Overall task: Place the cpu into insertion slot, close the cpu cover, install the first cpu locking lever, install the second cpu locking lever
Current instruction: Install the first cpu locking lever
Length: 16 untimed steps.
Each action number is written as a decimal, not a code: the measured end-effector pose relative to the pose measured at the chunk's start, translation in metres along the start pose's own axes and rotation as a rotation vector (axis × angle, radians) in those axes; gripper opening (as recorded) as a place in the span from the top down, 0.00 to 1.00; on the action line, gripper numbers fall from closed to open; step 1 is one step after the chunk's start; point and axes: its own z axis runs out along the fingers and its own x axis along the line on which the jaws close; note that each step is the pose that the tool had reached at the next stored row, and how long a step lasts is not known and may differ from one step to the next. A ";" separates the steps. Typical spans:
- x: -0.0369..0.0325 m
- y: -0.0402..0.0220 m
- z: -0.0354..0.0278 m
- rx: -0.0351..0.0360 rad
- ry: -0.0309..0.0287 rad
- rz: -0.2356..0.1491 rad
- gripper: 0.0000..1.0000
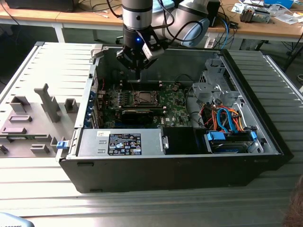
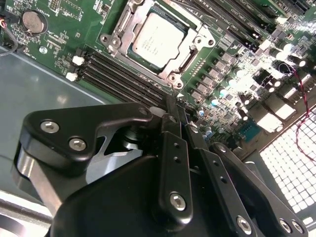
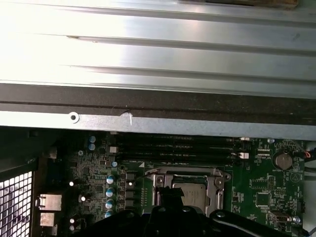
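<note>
The open computer case (image 1: 265, 142) lies on its side on a ribbed metal table (image 1: 142, 203), with a grey board of parts holders lying just beside it on the exterior view's left. Inside the case sit a green motherboard (image 1: 175, 111), a grey power supply unit (image 1: 118, 142) along the near wall, and a drive bay (image 1: 229, 139) with blue and orange cables on the exterior view's right.

The robot arm (image 1: 137, 19) descends into the case from above. Its gripper (image 1: 137, 75) hangs above the motherboard, over the edge of the board by the long black memory slots (image 2: 118, 76), just beside the socket and touching nothing. In the second wrist view the two black fingers (image 2: 173, 148) lie pressed together with no gap between them and nothing held.

The insertion slot (image 2: 155, 42) sits on the motherboard, near the memory slots. The cpu (image 2: 158, 37) is seated flat in it, its silvery top facing up; it also shows in the first wrist view (image 3: 195, 190). The cpu cover (image 2: 197, 42) lies down flat around the chip, its window framing the metal top. Whether the locking levers are latched cannot be told. A round coin battery (image 2: 33, 20) sits on the board, well apart from the socket.
</note>
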 end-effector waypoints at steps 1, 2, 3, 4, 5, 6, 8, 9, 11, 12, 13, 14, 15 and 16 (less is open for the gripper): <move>0.0002 0.0003 0.0001 0.0000 -0.0001 0.000 0.89; 0.0003 0.0006 0.0001 0.0000 -0.0001 0.000 0.89; 0.0005 0.0009 0.0001 -0.0001 -0.0001 0.000 0.89; 0.0006 0.0011 0.0001 0.0000 -0.0001 0.000 0.89; 0.0007 0.0014 0.0002 0.0000 0.0000 0.000 0.89; 0.0009 0.0016 0.0002 0.0000 0.0000 0.000 0.89; 0.0016 0.0020 0.0002 0.0000 -0.0001 0.000 0.89; 0.0018 0.0020 0.0002 0.0000 0.0000 0.000 0.89; 0.0018 0.0021 0.0003 0.0000 -0.0001 0.000 0.89; 0.0020 0.0022 0.0004 0.0000 0.0000 0.000 0.89; 0.0022 0.0023 0.0005 0.0000 0.0000 0.000 0.89; 0.0025 0.0024 0.0008 0.0000 0.0000 0.000 0.89; 0.0025 0.0024 0.0009 0.0000 0.0000 0.000 0.89; 0.0025 0.0024 0.0010 0.0000 0.0000 0.000 0.89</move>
